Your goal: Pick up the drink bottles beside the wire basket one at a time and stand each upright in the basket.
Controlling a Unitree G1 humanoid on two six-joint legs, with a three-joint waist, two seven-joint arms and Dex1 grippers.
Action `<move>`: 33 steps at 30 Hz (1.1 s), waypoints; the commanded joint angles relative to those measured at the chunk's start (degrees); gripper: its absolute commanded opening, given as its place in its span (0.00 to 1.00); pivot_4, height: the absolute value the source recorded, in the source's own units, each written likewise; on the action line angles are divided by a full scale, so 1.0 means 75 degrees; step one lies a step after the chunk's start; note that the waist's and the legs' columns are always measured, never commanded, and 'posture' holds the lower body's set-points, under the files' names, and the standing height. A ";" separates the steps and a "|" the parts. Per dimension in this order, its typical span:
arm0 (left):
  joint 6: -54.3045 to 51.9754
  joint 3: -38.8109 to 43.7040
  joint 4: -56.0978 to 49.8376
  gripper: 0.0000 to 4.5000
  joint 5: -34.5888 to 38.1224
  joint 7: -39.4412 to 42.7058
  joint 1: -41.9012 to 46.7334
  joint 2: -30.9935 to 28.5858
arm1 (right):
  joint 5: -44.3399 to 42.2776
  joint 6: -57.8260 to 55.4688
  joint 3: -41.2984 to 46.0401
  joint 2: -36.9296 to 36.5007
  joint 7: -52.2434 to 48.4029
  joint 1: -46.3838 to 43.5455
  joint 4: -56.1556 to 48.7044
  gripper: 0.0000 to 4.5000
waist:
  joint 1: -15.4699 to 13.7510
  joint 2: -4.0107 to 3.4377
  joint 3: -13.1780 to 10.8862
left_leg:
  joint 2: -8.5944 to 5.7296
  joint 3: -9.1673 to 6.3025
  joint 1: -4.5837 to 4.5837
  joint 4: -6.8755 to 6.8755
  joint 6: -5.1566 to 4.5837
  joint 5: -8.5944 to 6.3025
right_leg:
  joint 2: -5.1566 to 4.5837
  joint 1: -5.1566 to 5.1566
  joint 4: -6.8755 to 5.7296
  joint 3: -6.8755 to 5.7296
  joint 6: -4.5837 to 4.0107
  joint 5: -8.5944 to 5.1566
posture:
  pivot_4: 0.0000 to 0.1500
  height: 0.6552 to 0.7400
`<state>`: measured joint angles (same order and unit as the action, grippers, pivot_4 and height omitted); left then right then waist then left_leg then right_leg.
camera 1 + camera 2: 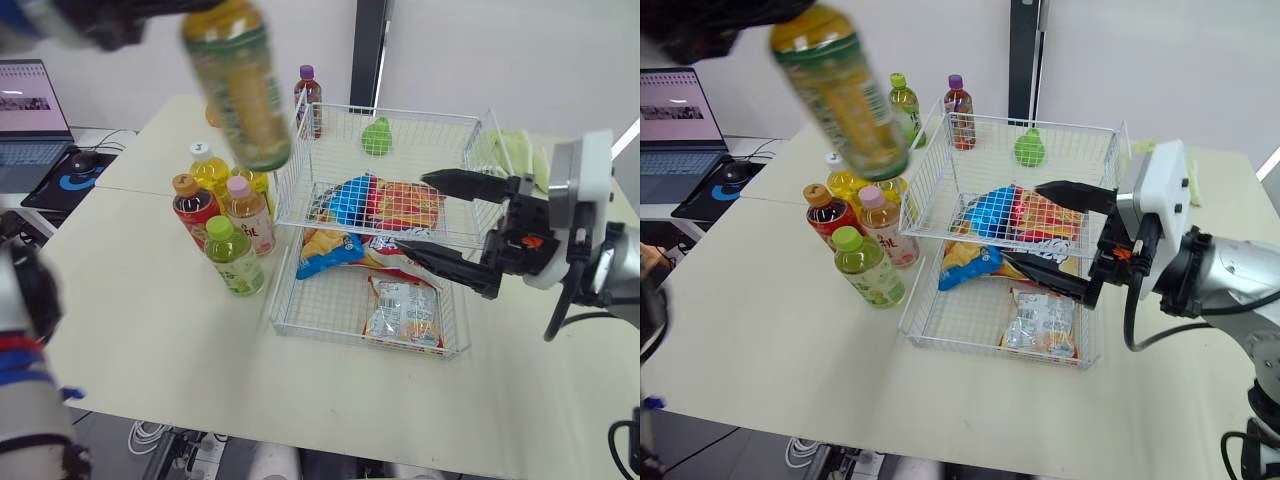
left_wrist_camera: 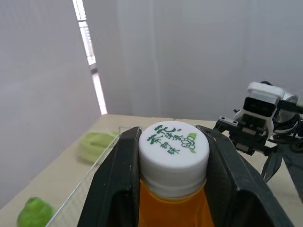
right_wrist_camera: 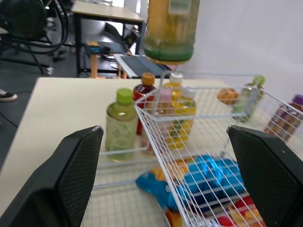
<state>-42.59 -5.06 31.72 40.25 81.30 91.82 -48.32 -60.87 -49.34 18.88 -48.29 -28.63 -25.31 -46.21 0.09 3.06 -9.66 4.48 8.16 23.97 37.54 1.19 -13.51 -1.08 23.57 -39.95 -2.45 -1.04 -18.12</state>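
cream table, wire basket, white wall

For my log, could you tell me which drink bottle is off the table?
The green-labelled bottle, held in the air by the left gripper, jaws shut on its neck below the white cap; the others stand on the table.

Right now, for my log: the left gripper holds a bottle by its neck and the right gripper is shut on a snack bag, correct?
No: the right gripper is open and empty, as the right wrist view shows. The left gripper holds the bottle by its neck.
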 commanded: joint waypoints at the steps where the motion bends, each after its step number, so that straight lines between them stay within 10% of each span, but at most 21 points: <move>1: 0.0942 0.0214 0.1030 0.30 -0.0608 0.0328 0.0747 0.0584 | -0.0280 0.0100 0.0638 -0.0265 0.0536 0.0276 -0.0491 1.00 | 0.0150 -0.0020 -0.0011 | -0.0001 -0.0001 -0.0007 -0.0004 0.0000 0.0000 | 0.0002 0.0002 -0.0002 0.0013 0.0000 0.0000 | 1.00 1.00; 16: 0.4956 0.0399 0.4702 0.30 -0.2985 -0.1578 0.1266 0.4685 | -0.1909 0.0844 0.2929 -0.1275 0.2972 0.3269 -0.1838 1.00 | 0.0073 -0.0047 -0.0029 | -0.0013 -0.0051 0.0003 0.0022 0.0000 0.0000 | 0.0007 -0.0010 -0.0014 -0.0002 0.0008 0.0001 | 1.00 1.00; 27: 0.5206 0.0996 0.5443 0.30 -0.3501 -0.2529 0.1444 0.5481 | -0.0996 0.0679 0.0354 -0.1582 0.3750 0.0980 -0.0566 1.00 | 0.0205 -0.0055 -0.0034 | -0.0022 -0.0060 -0.0001 0.0029 0.0000 0.0000 | 0.0005 -0.0012 -0.0025 0.0008 0.0020 -0.0002 | 1.00 1.00; 33: 0.5143 0.1116 0.5454 0.72 -0.3738 -0.2395 0.1462 0.5392 | -0.0866 0.0682 0.0130 -0.1567 0.3629 0.0740 -0.0398 1.00 | 0.0199 -0.0057 -0.0033 | -0.0021 -0.0059 -0.0001 0.0028 0.0001 0.0000 | 0.0005 -0.0010 -0.0026 0.0007 0.0020 -0.0003 | 1.00 1.00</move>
<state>-4.56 2.23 74.16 12.60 62.99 100.04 -7.30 -68.21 -44.92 19.00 -59.88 -1.20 -18.46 -49.08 1.58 2.64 -9.91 4.32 7.73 23.96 37.78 1.19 -13.51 -1.05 23.50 -40.17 -2.39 -0.89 -18.14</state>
